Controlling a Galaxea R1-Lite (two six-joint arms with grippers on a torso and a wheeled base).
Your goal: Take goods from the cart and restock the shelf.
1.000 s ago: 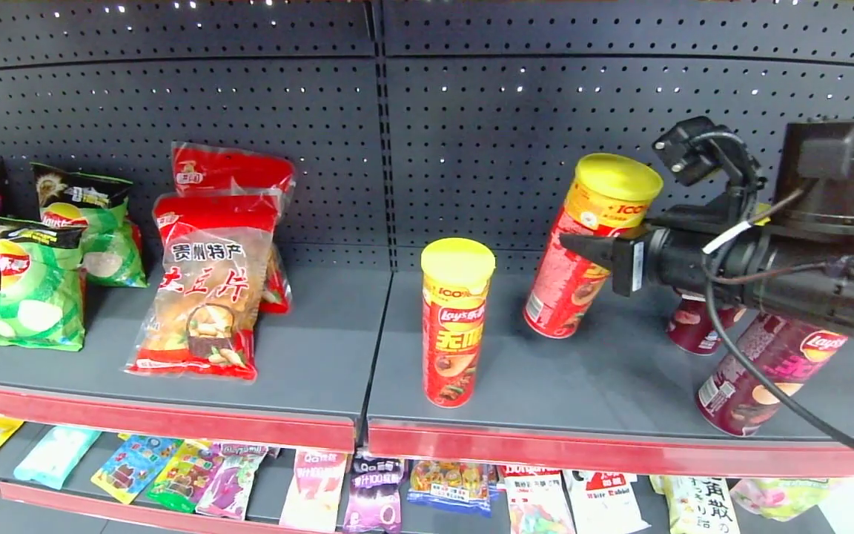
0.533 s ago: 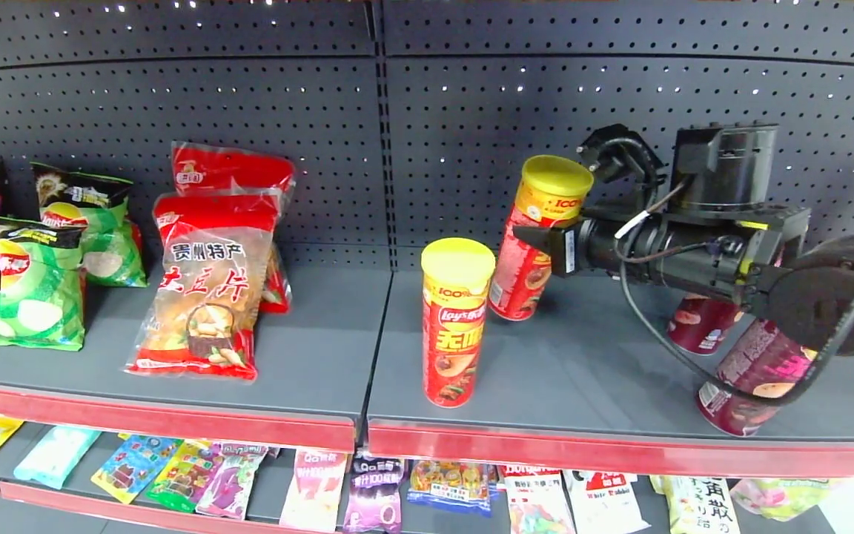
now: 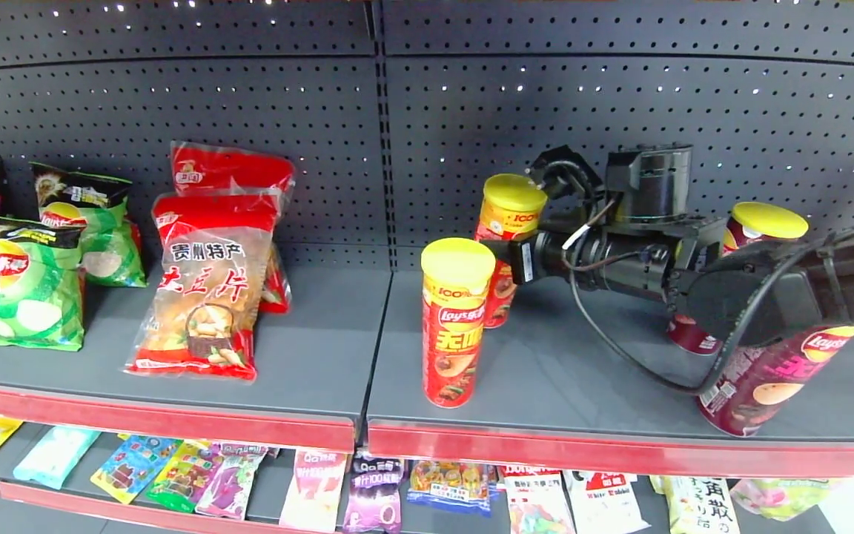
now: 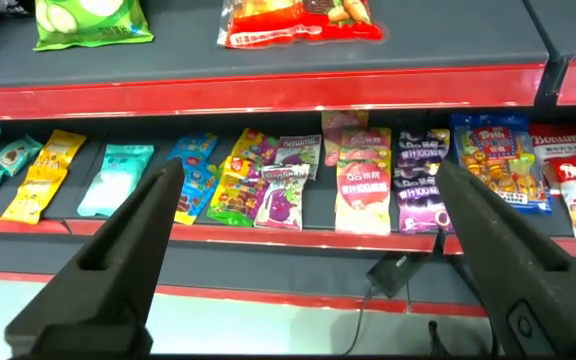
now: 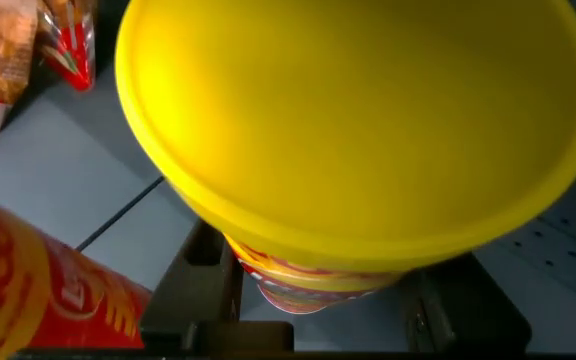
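Head view, left to right. At the left edge, green foil crisp bags (image 3: 38, 285) lean on the dark grey metal shelf (image 3: 308, 356). Next to them, left of centre, stand red-and-clear plastic snack bags (image 3: 208, 297). At centre, a red cardboard crisp can with a yellow lid (image 3: 455, 322) stands upright near the shelf's front lip.

Just behind it and slightly to the right is the task's item, a second red yellow-lidded can (image 3: 510, 204). The right gripper (image 3: 507, 256) clamps it around the body. The can is nearly upright, and whether its base touches the shelf cannot be told because the front can hides it.

At right, a maroon crisp can (image 3: 760, 371) leans among others.

The step in hand appears to be setting the held can down. It should be lowered plumb until the base sits flat, kept clear of the front can (which is tall and narrow and would tip easily). The jaws should then release, and the arm should withdraw without brushing the cans at right.

The right wrist view adds the lid from above (image 5: 358, 130) and a dark finger (image 5: 203, 280) against the can's wall. The left wrist view adds the left gripper (image 4: 308, 168), spread wide and empty, before a lower shelf of bright sweet packets (image 4: 278, 185).
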